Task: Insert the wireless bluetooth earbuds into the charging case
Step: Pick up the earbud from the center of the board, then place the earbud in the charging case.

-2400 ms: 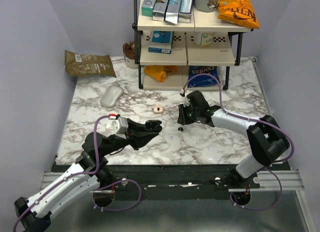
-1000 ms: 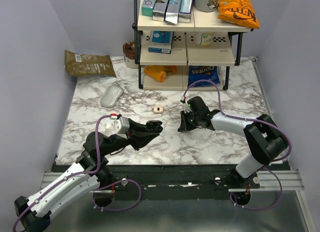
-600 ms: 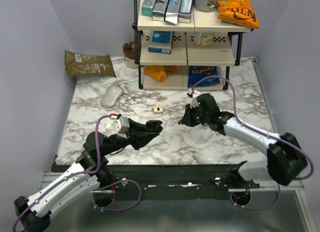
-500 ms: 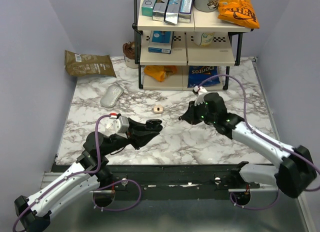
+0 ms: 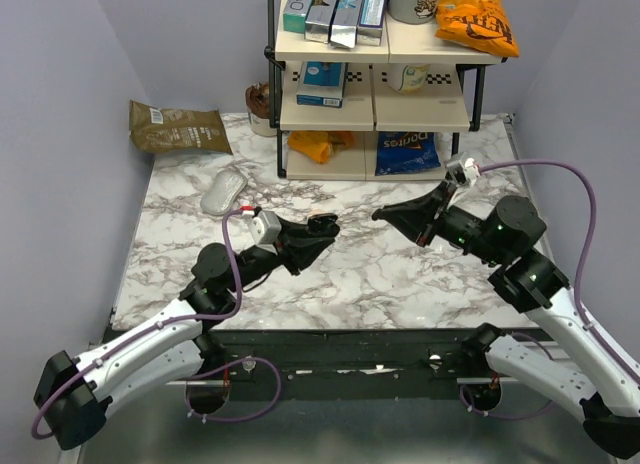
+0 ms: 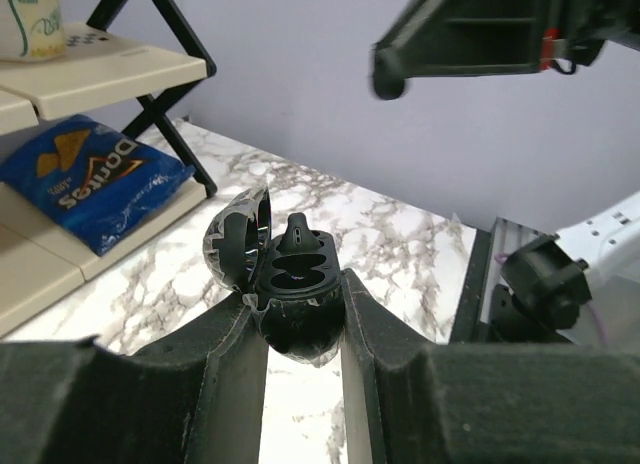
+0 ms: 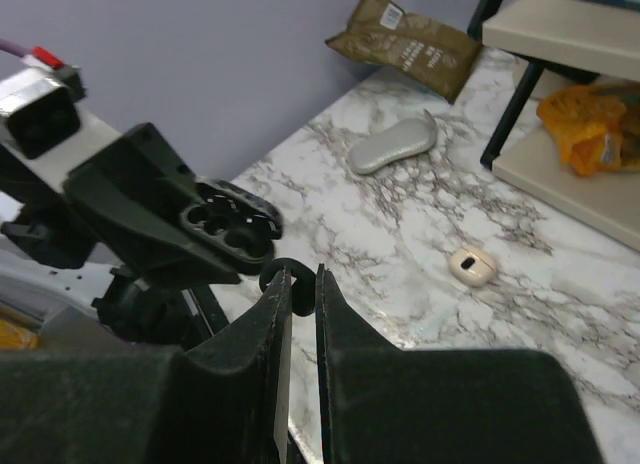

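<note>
Two grips — left fingers clamp open charging case; right fingers pinch earbud — mostly hidden.

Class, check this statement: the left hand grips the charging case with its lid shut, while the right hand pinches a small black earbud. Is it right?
Not quite. The left wrist view shows the charging case in the left hand with its lid open, tipped back off the sockets. The rest holds: the right hand pinches a small black earbud.
</note>
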Available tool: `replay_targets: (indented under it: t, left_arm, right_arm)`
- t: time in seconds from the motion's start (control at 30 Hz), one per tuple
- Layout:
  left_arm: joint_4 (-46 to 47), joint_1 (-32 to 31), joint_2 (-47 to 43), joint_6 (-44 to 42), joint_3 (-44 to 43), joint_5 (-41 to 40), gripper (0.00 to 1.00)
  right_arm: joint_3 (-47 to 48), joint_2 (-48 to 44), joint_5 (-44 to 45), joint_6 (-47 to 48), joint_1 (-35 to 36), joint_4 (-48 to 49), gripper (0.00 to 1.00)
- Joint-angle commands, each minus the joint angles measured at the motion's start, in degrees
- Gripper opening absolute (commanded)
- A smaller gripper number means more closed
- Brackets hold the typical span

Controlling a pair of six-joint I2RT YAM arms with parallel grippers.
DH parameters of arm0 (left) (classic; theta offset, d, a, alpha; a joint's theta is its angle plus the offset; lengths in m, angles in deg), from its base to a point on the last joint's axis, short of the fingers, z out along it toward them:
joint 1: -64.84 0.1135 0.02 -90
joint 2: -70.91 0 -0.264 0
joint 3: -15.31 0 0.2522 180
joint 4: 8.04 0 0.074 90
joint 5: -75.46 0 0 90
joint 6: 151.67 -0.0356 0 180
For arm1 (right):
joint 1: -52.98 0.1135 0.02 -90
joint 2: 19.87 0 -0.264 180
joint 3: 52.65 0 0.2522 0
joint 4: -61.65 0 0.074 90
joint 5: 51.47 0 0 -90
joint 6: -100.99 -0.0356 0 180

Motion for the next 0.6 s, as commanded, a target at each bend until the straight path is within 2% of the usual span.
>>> replay_targets:
  t: [0.0, 0.13, 0.27, 0.4, 0.57]
  left_arm:
    - [11.34, -0.41, 4.99, -2.56, -4.11, -1.16, 0.0]
    - [15.55, -0.67, 10.43, -2.65, -7.1, 0.61, 0.0]
    - [18.54, -1.64, 14.31, -3.61, -9.04, -0.71, 0.0]
    - [21.89, -3.75, 17.65, -7.56, -9.04, -4.92, 0.0]
    - [24.7, -4.89, 20.73, -9.33, -9.13, -7.83, 0.0]
  right_arm:
    - [3.26, -2.19, -5.91, -0.84, 0.56, -0.18, 0.01]
    - [4.16, -2.02, -6.97, -1.19, 0.82, 0.43, 0.01]
    - [3.02, -2.02, -3.64, -3.99, 1.69, 2.36, 0.01]
    - [2.84, -1.4, 5.82, -7.69, 3.63, 3.16, 0.01]
    - [5.73, 1.13, 15.34, -7.52, 8.19, 0.79, 0.01]
